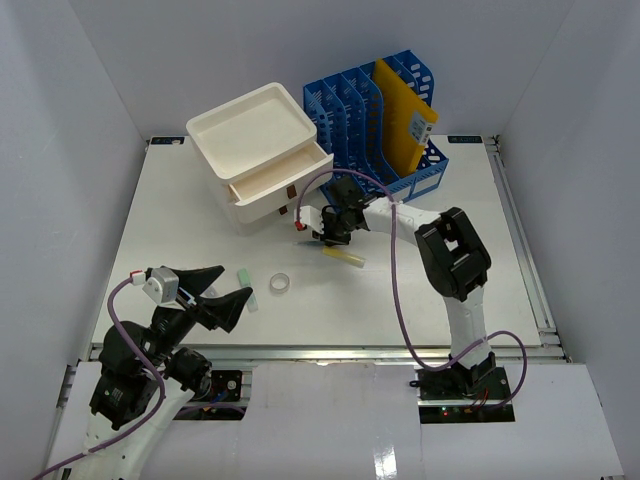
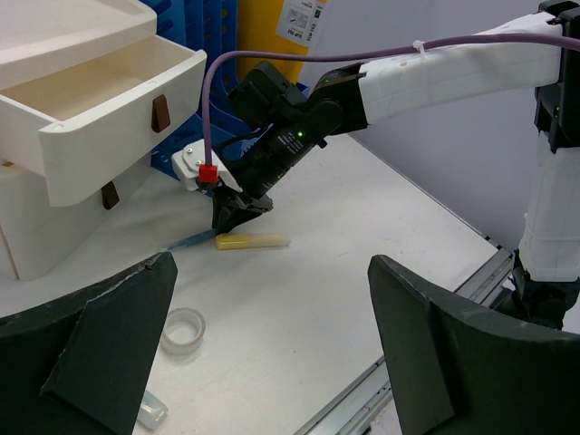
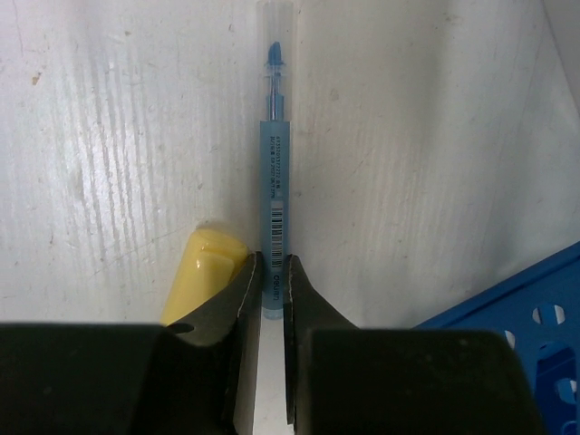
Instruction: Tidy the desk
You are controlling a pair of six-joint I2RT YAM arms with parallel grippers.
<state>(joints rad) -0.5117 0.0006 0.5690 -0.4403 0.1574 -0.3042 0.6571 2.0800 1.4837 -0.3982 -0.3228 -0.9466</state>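
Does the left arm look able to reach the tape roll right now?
Probably yes: the left tool stands open, the tape roll lies on bare desk just ahead, and the right tool is away, shut on the blue pen.

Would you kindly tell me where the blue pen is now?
In the right wrist view the blue pen lies on the desk, clamped by the right gripper, beside the yellow marker, in front of the white drawer box.

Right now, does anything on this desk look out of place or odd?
Nothing looks spilled or broken, but a tape roll and a yellow marker lie loose on the desk. The right gripper pinches a blue pen beside the marker. The upper drawer of the white box stands pulled out.
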